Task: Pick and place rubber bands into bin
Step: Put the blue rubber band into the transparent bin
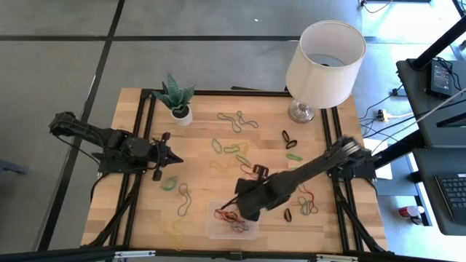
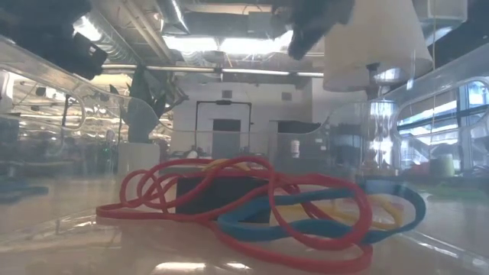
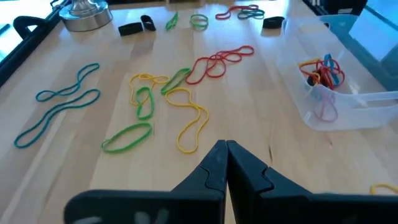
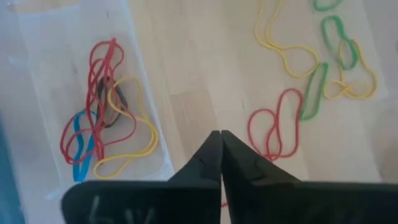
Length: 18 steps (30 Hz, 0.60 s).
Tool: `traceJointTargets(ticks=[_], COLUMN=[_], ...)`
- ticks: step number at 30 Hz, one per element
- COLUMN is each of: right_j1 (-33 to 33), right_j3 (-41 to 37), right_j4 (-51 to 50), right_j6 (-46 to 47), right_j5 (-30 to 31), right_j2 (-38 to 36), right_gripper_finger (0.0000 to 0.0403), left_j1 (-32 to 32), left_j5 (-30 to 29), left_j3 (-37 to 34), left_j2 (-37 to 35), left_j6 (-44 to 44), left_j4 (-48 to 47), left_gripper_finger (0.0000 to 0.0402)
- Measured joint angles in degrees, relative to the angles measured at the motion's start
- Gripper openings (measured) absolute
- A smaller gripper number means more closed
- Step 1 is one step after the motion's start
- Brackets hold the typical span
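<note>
Bright, even light fills every view. Low down, ceiling lights [image 2: 221, 42] glare white and reflect off the clear bin [image 2: 451, 84] wall, which smears the room behind; the nearest rubber bands [image 2: 306, 221] look soft. From above, the desk [image 1: 204, 124] is evenly lit with faint shadows. Both wrist views blur their own dark tool at the bottom.

Wooden table [image 1: 196, 156] with black rail frame. White-shade lamp [image 1: 325, 54] on metal base [image 1: 301, 112] at far right corner. Small potted plant [image 1: 176, 98] in white pot, far left of centre. Keyboard [image 1: 454, 196] on desk to the right.
</note>
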Motion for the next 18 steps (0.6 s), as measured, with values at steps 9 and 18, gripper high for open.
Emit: traceJointTargets(ticks=[9, 18], right_j1=[-0.09, -0.09], right_j3=[-37.32, -61.48], right_j4=[28.72, 41.29], right_j6=[1.32, 1.86], right_j5=[0.06, 0.10], right_j2=[-25.94, -44.27], right_gripper_finger=[0.0004, 0.0005], left_j1=[-0.16, -0.14], left_j5=[-1.38, -4.34], left_j3=[4.41, 11.36], left_j2=[11.08, 22.55], left_j6=[-5.62, -16.49], left_j4=[-0.63, -10.48], left_gripper_finger=[0.0002, 0.0005])
